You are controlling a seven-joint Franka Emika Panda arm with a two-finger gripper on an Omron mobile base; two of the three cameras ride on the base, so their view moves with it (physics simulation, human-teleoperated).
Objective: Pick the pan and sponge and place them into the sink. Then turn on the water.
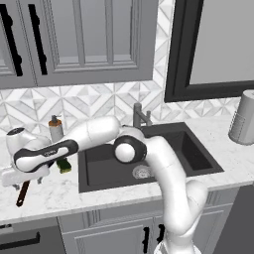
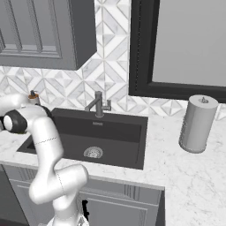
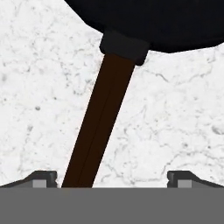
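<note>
The black pan [image 3: 157, 22] lies on the white marble counter, its round body at the top of the hand view. Its reddish-brown handle [image 3: 100, 122] runs down between my fingertips, nearer the left one. My gripper [image 3: 112, 178] is open, jaws wide apart on either side of the handle and not touching it. In the left base view the gripper [image 1: 17, 182] hangs low over the counter left of the sink [image 1: 193, 149], with the handle's end [image 1: 22, 193] poking out below it. The green and yellow sponge [image 1: 63, 166] sits by the sink's left rim. No water runs from the faucet [image 1: 140, 116].
An orange-brown soap bottle [image 1: 55, 128] with a dark pump stands behind the sponge. A paper towel roll [image 2: 197, 123] stands on the counter right of the sink [image 2: 114, 130]. Grey cabinets hang above the counter. My arm stretches across the basin's left side.
</note>
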